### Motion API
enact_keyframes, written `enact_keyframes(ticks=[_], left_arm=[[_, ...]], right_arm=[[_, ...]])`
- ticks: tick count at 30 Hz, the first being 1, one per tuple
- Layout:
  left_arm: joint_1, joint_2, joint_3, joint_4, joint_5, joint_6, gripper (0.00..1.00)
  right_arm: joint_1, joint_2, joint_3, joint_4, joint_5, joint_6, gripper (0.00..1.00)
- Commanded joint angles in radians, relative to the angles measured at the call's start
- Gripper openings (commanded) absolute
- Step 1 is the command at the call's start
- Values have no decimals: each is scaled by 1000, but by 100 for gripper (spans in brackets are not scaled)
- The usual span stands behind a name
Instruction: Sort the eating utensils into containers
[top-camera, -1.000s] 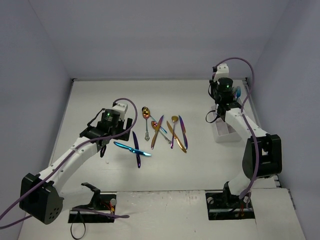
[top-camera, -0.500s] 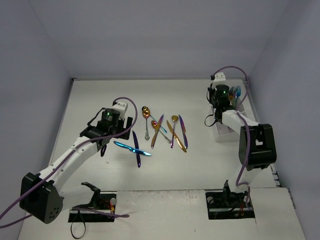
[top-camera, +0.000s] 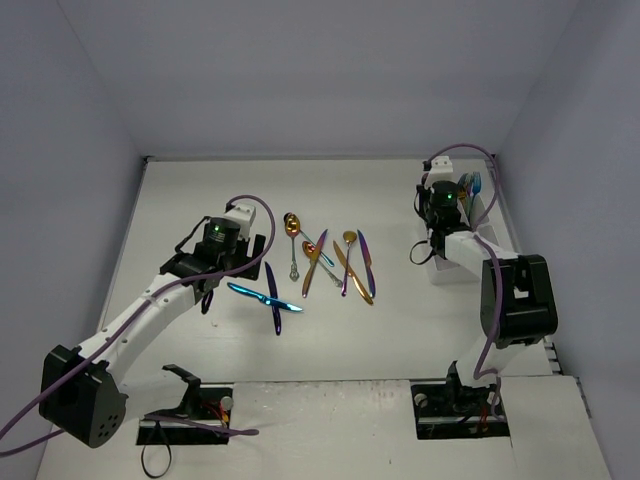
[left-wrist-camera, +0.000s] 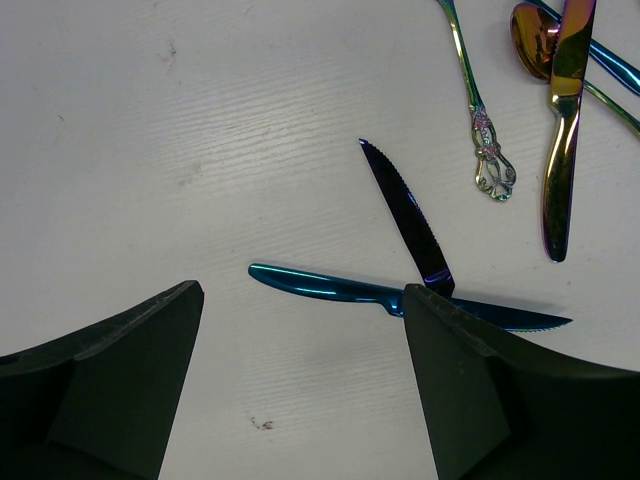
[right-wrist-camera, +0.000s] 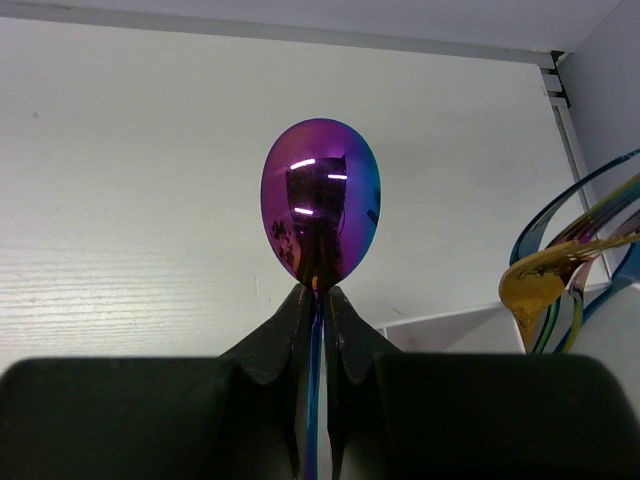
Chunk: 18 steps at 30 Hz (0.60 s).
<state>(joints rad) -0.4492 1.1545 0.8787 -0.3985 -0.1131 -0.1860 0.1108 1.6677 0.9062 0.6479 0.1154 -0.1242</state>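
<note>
Polished metal all round: stiff, light, slick. My read is to pinch across a flat handle, never the bowl or blade.

Top view: my left pincer (top-camera: 207, 292) hovers left of centre, jaws wide, nothing in them. Loose utensils (top-camera: 335, 262) are fanned mid-frame, with the blue knife (top-camera: 250, 293) and purple knife (top-camera: 270, 278) crossed just right of that pincer. My right pincer (top-camera: 443, 215) sits upper right over the white caddy (top-camera: 447, 270). A few standing utensils (top-camera: 470, 185) show at its far end.

Left wrist view: fingers (left-wrist-camera: 110, 380) spread at the bottom corners, blue knife lying across the gap ahead. The purple knife crosses its blade end, touching, apparently underneath. Best grab is the blue handle, left of the crossing. A lift should leave the purple one behind. Ornate handle (left-wrist-camera: 490, 165) and gold-purple knife (left-wrist-camera: 560, 150) at upper right are well clear.

Right wrist view: jaws clamped tight on the neck of the purple spoon (right-wrist-camera: 320, 215), bowl upright at centre frame. A thin neck in a flat pinch could swivel. Caddy rim at lower right, with the curved gold end (right-wrist-camera: 535, 285) and blue ends at the right edge. Those could snag the spoon going in. Can't tell which compartment is free.
</note>
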Motion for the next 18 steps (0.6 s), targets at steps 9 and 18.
enact_keyframes(ticks=[9,18], left_arm=[[9,-32,9,49,-6,15,78],[9,-27,12,47,0,14,78]], right_arm=[[-4,-117,6,-22,4,8,28],[76,-214,72,-208,-24,105,38]])
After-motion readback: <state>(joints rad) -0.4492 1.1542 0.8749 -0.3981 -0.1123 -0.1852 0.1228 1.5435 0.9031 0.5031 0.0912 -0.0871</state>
